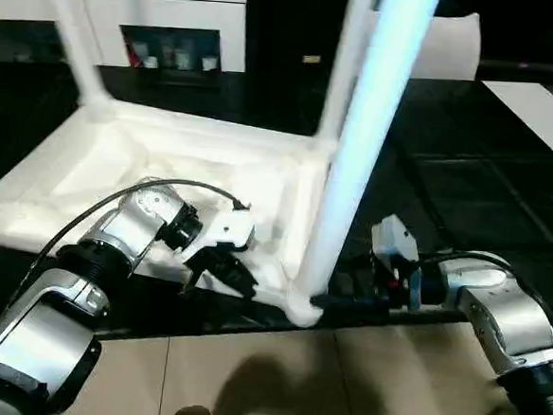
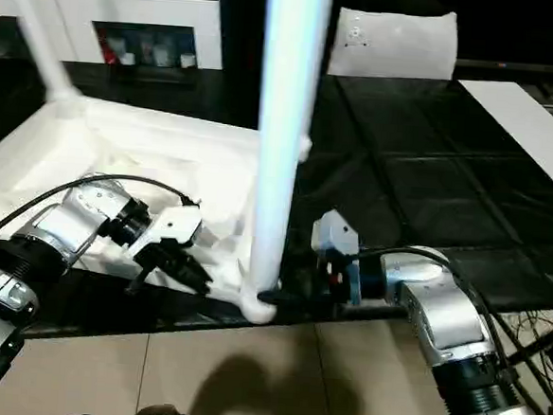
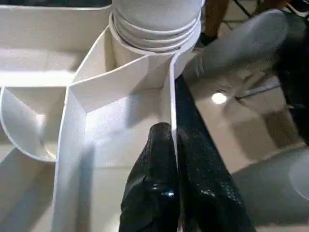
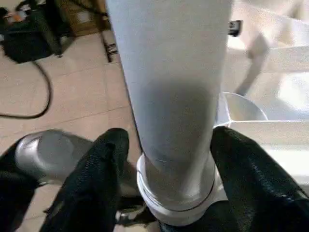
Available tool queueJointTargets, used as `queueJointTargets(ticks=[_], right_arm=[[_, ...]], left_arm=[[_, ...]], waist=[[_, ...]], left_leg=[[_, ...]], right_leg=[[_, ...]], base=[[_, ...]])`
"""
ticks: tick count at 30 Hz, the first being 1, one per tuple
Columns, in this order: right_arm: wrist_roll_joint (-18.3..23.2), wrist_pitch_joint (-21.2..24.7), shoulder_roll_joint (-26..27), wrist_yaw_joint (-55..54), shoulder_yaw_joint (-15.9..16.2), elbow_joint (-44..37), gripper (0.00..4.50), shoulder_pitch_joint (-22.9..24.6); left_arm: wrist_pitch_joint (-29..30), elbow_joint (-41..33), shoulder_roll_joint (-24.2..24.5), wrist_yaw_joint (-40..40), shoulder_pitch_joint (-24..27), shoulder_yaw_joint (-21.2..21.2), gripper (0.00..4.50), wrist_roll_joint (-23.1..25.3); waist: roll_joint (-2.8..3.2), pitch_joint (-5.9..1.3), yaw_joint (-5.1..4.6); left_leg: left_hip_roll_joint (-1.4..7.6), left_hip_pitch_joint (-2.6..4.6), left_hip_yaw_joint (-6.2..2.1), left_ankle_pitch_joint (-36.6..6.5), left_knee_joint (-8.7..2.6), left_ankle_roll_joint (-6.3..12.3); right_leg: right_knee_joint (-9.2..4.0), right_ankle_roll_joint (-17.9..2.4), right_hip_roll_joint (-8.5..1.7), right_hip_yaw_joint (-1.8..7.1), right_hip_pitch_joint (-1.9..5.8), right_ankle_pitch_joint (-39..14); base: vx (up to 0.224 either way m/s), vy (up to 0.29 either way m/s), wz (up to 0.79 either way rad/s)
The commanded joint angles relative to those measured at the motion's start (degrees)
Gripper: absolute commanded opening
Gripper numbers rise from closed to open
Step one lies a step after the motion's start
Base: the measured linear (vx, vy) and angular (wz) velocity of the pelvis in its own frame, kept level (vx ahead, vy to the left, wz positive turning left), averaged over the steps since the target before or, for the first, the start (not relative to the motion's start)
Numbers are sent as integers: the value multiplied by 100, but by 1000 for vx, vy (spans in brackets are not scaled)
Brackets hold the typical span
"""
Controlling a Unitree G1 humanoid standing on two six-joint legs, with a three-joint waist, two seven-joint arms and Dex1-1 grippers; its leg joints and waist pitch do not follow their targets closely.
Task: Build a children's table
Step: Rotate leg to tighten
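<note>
The white table top (image 1: pixel 90 161) lies upside down on a black surface, ribbed underside up. Three white tube legs stand in its corner sockets: far left (image 1: pixel 72 36), far right (image 1: pixel 345 65) and the near right leg (image 1: pixel 364 147), which rises close to the camera. My left gripper (image 1: pixel 227 266) is shut on the thin near rim wall (image 3: pixel 170 92), one finger on each side, a little left of that corner socket (image 3: pixel 154 29). My right gripper (image 4: pixel 171 142) is shut on the near right leg (image 4: pixel 169 72) just above its ringed base, reaching in from the right.
A white cabinet with a glass door (image 1: pixel 169 43) stands behind. A flat white sheet (image 2: pixel 394 40) leans at the back and a white board (image 1: pixel 539 112) lies at the far right. Beige tile floor (image 1: pixel 246 376) runs below the table's near edge, with a black cable (image 4: pixel 29 113).
</note>
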Motion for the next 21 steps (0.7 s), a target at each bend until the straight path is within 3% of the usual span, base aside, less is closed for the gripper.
queueJointTargets(ticks=[1,5,9,11,15,19,20,21], right_arm=[[103,45,15,333,223,-50,239,-63],[128,109,57,425,252,-32,217,-78],[227,230,84,441,267,-114,193,-13],[323,355,92,380,227,-234,191,96],[431,571,207,-79,25,-501,190,411],[441,668,465,-677,-200,-624,190,589],[429,685,603,-973,-305,-673,190,666],[315,656,800,-1419,-408,-688,190,733]], left_arm=[[-118,-200,-78,-27,-253,-104,0,-177],[-134,-153,-110,-27,-293,-89,0,-158],[-91,-127,-121,-27,-289,-20,0,-179],[31,-119,-167,-6,-249,124,0,-210],[352,-129,-272,467,-118,358,0,-282],[614,-171,-351,1057,-40,448,0,-231],[751,-201,-395,1330,-8,498,0,-212],[937,-271,-476,1621,32,577,0,-228]], waist=[[-6,-437,-31],[-24,-443,-13],[2,-442,-9],[24,-446,3],[6,-456,33],[4,-414,10],[-12,-416,-2],[50,-405,-30]], left_leg=[[368,76,-96,-899,-384,330],[358,63,-97,-835,-381,304],[356,65,-97,-843,-380,295],[360,70,-103,-849,-380,277],[369,66,-99,-773,-379,282],[341,86,-110,-1042,-402,172],[323,78,-114,-1063,-408,126],[335,112,-120,-1179,-422,78]], right_leg=[[-471,-906,-591,374,335,-1649],[-477,-819,-586,372,342,-1711],[-492,-792,-581,367,335,-1747],[-484,-800,-584,368,337,-1742],[-467,-842,-583,377,336,-1521],[-546,-719,-601,355,320,-2080],[-570,-592,-602,346,343,-2330],[-616,-546,-598,346,301,-2484]], base=[[0,0,0],[0,0,0],[0,0,0],[0,0,0],[0,0,0],[0,0,0],[0,0,0],[0,0,0]])
